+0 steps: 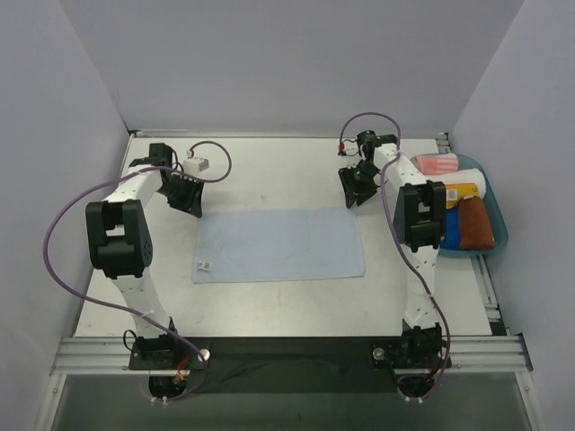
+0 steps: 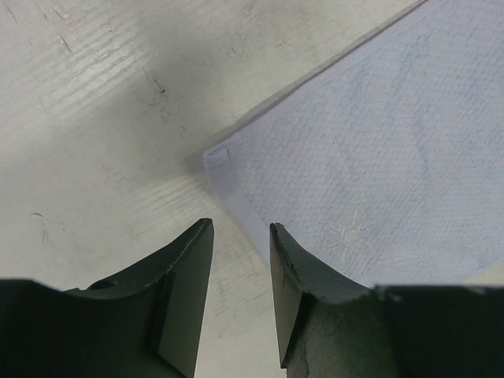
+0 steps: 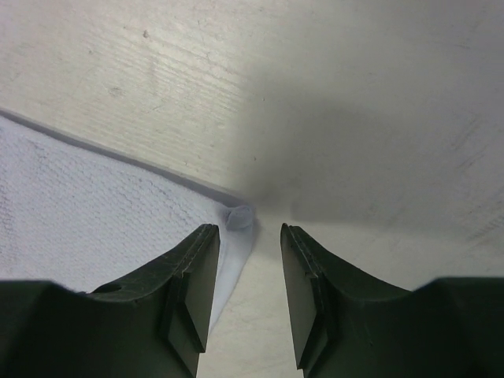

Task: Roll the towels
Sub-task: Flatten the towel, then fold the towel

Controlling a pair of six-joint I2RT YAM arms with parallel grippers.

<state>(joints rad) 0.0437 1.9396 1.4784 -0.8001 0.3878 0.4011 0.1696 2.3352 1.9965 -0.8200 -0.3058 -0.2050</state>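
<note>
Towel corners sit squarely before both hands. The light-blue towel (image 1: 280,244) lies flat on the desk (image 1: 269,305), its long axis running left to right. The left hand (image 2: 240,228) stands part open at the towel's far left corner, and the right hand (image 3: 248,228) likewise at its far right corner. Neither grips anything yet. The rust-brown towel (image 1: 474,224) lies in a teal tray (image 1: 499,235) to the right of the blue towel.

Pale table (image 1: 269,305), teal tray (image 1: 499,224) holding pink-striped cloth (image 1: 437,164), yellow cloth (image 1: 462,190)
</note>
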